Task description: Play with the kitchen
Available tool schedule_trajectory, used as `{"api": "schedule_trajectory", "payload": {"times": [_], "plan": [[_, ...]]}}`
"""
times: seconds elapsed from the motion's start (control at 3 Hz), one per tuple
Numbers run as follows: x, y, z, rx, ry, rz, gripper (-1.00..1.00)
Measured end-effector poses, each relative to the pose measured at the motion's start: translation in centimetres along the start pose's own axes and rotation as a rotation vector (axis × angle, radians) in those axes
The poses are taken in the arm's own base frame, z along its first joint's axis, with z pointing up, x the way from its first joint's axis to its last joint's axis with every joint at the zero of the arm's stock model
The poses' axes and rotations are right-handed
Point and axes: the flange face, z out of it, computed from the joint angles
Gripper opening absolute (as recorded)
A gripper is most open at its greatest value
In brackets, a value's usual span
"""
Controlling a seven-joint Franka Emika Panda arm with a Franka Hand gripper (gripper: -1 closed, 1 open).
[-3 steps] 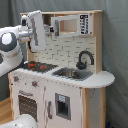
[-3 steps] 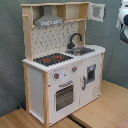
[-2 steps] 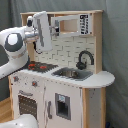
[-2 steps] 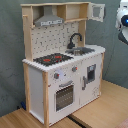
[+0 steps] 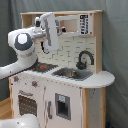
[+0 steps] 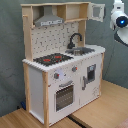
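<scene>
The kitchen (image 5: 60,85) is a white and light-wood toy unit that fills the middle of both exterior views. It has a black stovetop (image 5: 44,66) with red burners, a black faucet (image 5: 85,58) and a sink (image 5: 70,74). The oven door (image 6: 64,95), two knobs (image 6: 56,76) and the grey hood (image 6: 49,20) show in the second exterior view. My gripper (image 5: 46,46) points roughly level from the white arm (image 5: 22,42), up by the open upper cabinet door. Only a white arm joint (image 6: 120,20) shows at the second exterior view's top right.
An upper cabinet door (image 6: 97,12) stands open at the kitchen's top corner. A rounded counter (image 5: 102,79) juts out past the sink. The kitchen stands on a wooden floor (image 6: 100,112) against a grey backdrop.
The arm has swung toward the kitchen: rightward in the first exterior view, now up by the open upper cabinet door. In the second exterior view it has come further in from the right edge.
</scene>
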Motion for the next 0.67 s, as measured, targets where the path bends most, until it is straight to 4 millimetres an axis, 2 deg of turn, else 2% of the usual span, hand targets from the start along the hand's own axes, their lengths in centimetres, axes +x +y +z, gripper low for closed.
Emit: {"api": "schedule_trajectory", "payload": {"times": [0.33,0.67], "plan": [[1.7,-2.5,0.3,0.03,0.036,-0.009,-1.0],[4.3,-4.3,-0.1,0.064,0.074,-0.015,-1.0]]}}
